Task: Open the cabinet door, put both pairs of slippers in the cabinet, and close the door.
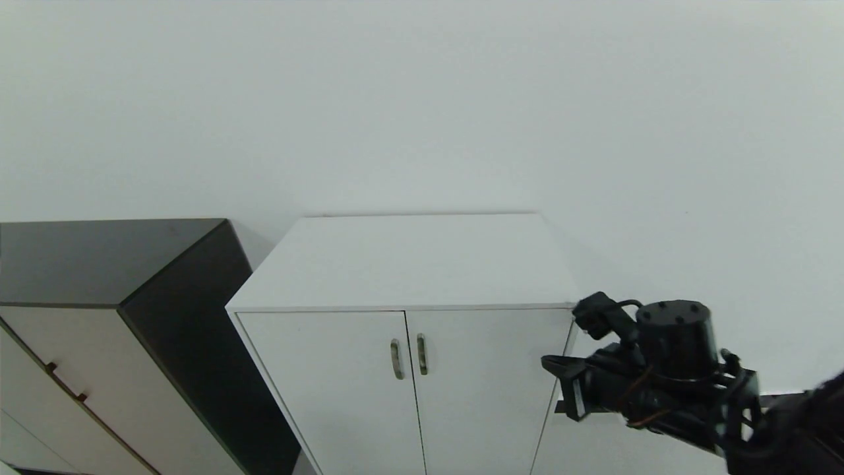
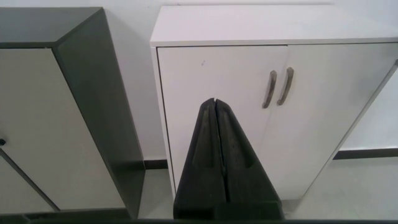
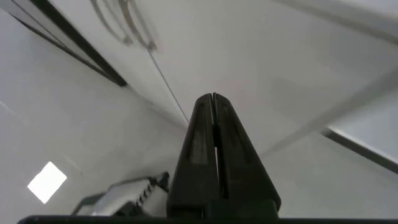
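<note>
White cabinet, both doors closed

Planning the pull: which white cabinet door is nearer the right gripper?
The right door, whose handle is the right one of the pair; the right gripper sits off its outer edge.

I see the pale floor carrying a white cabinet, which stands against the far wall with both doors shut. On the floor just to its left stands a dark cabinet with a pale front, a narrow gap between the two.
</note>
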Robot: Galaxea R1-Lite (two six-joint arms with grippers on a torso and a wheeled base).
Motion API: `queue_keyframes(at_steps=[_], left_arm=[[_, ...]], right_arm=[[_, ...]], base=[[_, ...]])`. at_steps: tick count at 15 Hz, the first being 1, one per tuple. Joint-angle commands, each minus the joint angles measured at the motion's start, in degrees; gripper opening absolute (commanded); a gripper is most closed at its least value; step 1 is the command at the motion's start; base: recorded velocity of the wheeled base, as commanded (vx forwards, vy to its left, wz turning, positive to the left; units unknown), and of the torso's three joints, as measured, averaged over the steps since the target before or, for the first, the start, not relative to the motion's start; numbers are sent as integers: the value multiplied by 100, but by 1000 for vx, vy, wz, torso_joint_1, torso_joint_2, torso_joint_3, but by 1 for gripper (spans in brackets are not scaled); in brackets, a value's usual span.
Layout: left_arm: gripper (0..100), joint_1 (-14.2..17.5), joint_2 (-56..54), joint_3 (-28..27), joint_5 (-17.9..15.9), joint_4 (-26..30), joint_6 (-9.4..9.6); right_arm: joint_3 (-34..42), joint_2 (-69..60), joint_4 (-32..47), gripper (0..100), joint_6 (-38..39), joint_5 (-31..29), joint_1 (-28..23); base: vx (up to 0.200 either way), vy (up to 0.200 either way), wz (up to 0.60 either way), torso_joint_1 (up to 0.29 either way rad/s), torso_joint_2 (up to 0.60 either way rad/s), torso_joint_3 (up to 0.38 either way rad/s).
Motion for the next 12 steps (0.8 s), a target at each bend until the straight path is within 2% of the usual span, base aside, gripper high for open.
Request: queue_keyframes(at_steps=[1,3,7,10,12], left_arm=[[0,4,0,0,1,-2,-11],[0,4,9,0,1,-2,-11],[0,4,0,0,10,-2,-11],[0,4,0,0,1,-2,-11],[0,4,0,0,1,-2,-11]], right_arm=[[1503,-1842,68,0,-229,-299,-15],[1943,-2642,420,0,-334,-721,-15],[2479,-4690,2310,0,-422,-1063,-15],[2444,-6035,4111,0,-422,-976,-15],[2646,-6140,4287,0,-422,-738,-15]], base=[[0,0,0,0,0,0],[0,0,0,0,0,0],[0,0,0,0,0,0],[0,0,0,0,0,0],[0,0,0,0,0,0]])
